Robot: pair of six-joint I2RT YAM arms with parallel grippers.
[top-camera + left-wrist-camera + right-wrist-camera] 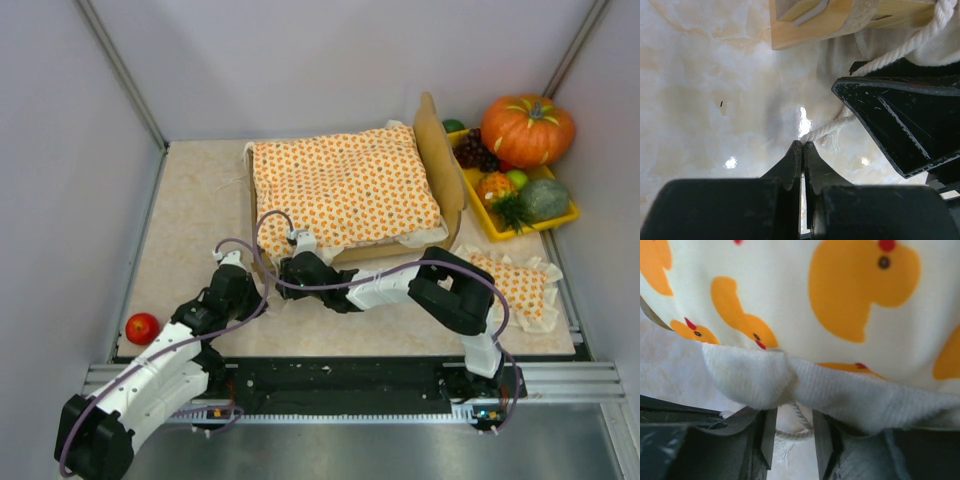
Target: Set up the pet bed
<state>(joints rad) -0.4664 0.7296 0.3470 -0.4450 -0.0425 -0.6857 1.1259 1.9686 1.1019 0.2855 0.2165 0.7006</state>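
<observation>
The pet bed stands mid-table, its headboard to the right, and an orange-dotted bedspread covers it. A wooden corner of the bed frame shows in the left wrist view. My left gripper hovers just off the bed's front left corner, shut on the end of a white cord. My right gripper is at the same corner. Its jaws are closing on the bedspread's white ruffled hem, and a loop of cord hangs between the fingers. The bunched bedspread hides the fingertips.
A small orange-dotted pillow lies on the table at the front right. A yellow tray with a pumpkin, grapes and other produce sits at the back right. A red apple rests near the front left edge. Grey walls enclose the table.
</observation>
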